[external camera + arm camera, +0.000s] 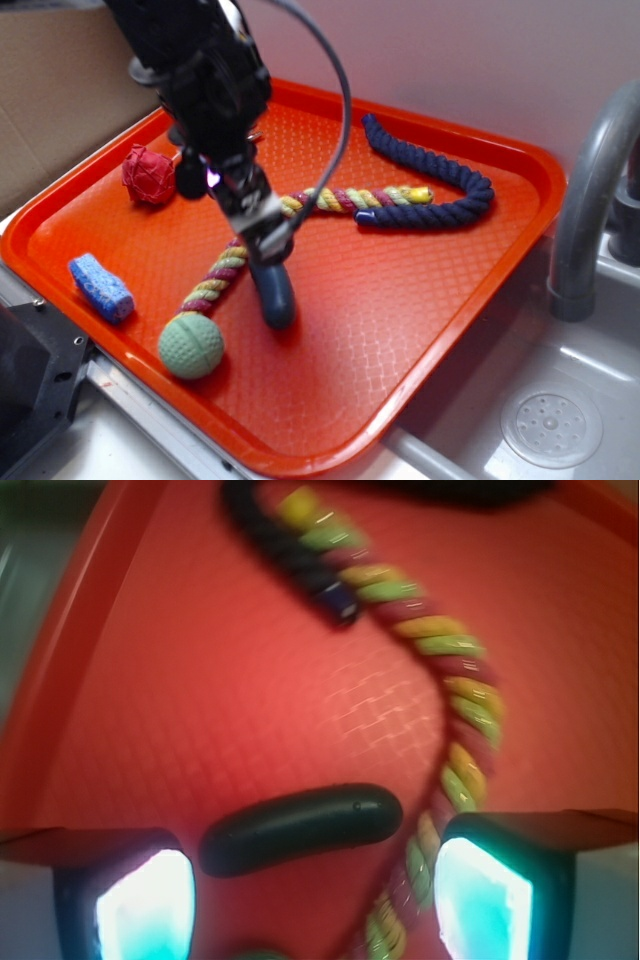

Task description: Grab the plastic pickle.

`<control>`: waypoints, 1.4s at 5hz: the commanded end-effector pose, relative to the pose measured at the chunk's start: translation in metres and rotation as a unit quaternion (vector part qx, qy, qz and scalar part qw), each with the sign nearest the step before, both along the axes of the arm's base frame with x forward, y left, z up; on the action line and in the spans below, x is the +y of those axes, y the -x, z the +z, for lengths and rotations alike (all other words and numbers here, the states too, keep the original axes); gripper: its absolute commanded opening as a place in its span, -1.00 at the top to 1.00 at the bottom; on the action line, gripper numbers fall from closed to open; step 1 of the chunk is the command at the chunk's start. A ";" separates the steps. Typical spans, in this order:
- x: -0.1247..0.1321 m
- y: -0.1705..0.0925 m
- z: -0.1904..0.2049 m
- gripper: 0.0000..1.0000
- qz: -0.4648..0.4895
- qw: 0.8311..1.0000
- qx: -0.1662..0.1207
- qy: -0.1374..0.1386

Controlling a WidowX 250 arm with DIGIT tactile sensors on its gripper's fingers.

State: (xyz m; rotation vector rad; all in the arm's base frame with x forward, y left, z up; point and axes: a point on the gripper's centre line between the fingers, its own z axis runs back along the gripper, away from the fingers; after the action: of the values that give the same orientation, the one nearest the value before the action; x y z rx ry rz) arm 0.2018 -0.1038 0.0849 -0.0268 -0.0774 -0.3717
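The plastic pickle (274, 293) (300, 827) is a smooth dark, slightly curved oblong lying flat on the orange tray (400, 300). My gripper (262, 240) (312, 900) hangs just above its upper end, open, with the two glowing pads apart. In the wrist view the pickle lies crosswise just beyond the gap between the pads, touching neither. A multicoloured twisted rope (225, 268) (455, 730) runs beside the pickle and passes close to the right pad (480, 900).
A navy blue rope (440, 185) curls at the tray's back right. A pale green textured ball (190, 345) sits near the front edge, a blue block (100, 287) at the left, a red knotted ball (148, 176) at the back left. A sink and grey faucet (590, 200) lie to the right.
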 end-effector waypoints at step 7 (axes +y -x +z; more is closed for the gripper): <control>0.006 0.009 -0.072 -1.00 0.425 0.904 0.035 0.008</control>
State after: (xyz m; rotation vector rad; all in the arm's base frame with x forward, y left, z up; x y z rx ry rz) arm 0.1892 -0.1160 0.0158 -0.0318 -0.0229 0.4978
